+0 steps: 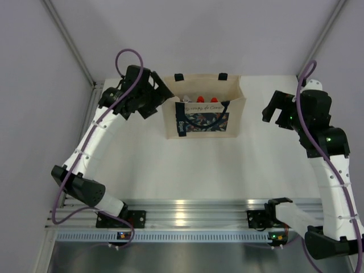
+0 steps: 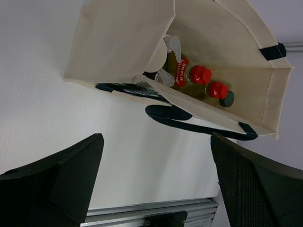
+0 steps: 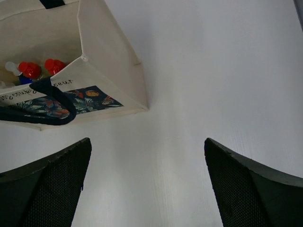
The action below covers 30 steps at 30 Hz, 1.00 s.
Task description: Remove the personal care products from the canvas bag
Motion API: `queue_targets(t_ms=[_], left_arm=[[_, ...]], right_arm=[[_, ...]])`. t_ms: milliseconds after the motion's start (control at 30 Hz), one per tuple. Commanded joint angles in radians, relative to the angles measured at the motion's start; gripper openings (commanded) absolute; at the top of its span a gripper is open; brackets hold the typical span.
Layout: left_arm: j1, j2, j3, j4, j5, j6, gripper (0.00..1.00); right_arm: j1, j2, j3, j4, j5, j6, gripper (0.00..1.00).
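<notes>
Well | left gripper [image 2: 154,156] hung beside canvas bag [image 1: 202,122], jaws spread | right gripper [image 3: 147,151] hovered apart, jaws spread | risk: finger snagging soft rim could tip it, spilling bottles [image 2: 200,74]

The canvas bag [image 1: 203,116] stands at the far side of the table [image 1: 187,170], red-capped bottles [image 1: 201,98] visible inside.
</notes>
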Motion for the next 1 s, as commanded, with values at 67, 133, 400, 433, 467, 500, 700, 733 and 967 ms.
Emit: queue_targets(t_ms=[67, 133, 400, 433, 467, 500, 700, 733, 967], left_arm=[[-0.030, 0.007, 0.008, 0.040, -0.175, -0.164, 0.98], [-0.029, 0.017, -0.003, 0.040, -0.197, -0.204, 0.94], [-0.035, 0.102, -0.023, 0.041, -0.120, -0.293, 0.81], [-0.040, 0.109, -0.023, 0.043, -0.117, -0.299, 0.81], [-0.047, 0.113, -0.024, 0.043, -0.117, -0.305, 0.80], [-0.052, 0.115, -0.026, 0.043, -0.123, -0.316, 0.77], [-0.064, 0.121, -0.059, 0.054, -0.179, -0.337, 0.53], [-0.064, 0.121, -0.072, 0.054, -0.177, -0.341, 0.50], [-0.070, 0.066, -0.177, 0.097, -0.157, -0.360, 0.22]], right_arm=[[0.001, -0.048, -0.033, -0.012, -0.046, 0.028, 0.99], [0.001, -0.059, -0.045, -0.011, -0.061, 0.032, 0.99], [0.001, -0.060, -0.068, -0.009, -0.091, 0.046, 0.99], [0.001, -0.059, -0.068, -0.009, -0.091, 0.047, 1.00], [0.002, -0.060, -0.068, -0.009, -0.091, 0.048, 1.00], [0.001, -0.060, -0.069, -0.009, -0.089, 0.048, 1.00], [0.001, -0.073, -0.088, -0.009, -0.130, 0.044, 1.00], [0.002, -0.076, -0.089, -0.009, -0.137, 0.044, 0.99], [0.002, -0.064, -0.080, -0.005, -0.228, 0.038, 0.99]])
